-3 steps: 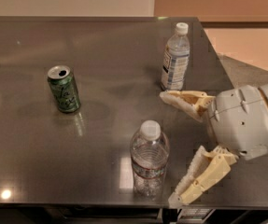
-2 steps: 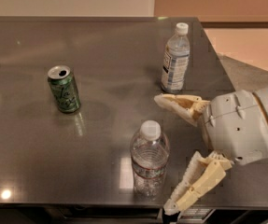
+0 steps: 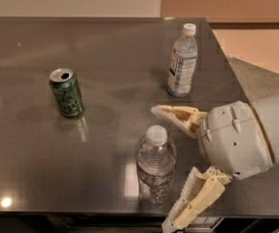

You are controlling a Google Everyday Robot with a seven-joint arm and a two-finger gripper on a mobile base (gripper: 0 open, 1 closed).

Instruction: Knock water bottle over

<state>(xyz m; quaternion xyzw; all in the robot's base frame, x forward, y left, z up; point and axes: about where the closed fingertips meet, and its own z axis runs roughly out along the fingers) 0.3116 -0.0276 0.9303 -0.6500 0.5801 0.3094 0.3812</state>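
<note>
Near front edge of table (image 3: 42,178), water bottle (image 3: 153,178) stands upright, cap on. Gripper (image 3: 162,168) sits just right of water bottle, spread wide and holding nothing. One finger (image 3: 178,116) is behind-right of cap, other low at front-right. Cannot tell if either touches water bottle. Low finger tip cut off at bottom, arm (image 3: 275,125) cut off at right. Green can (image 3: 67,92) far behind-left of water bottle, taller bottle (image 3: 183,59) behind it. Since earlier, gripper slid bit closer. Water bottle has not moved.
</note>
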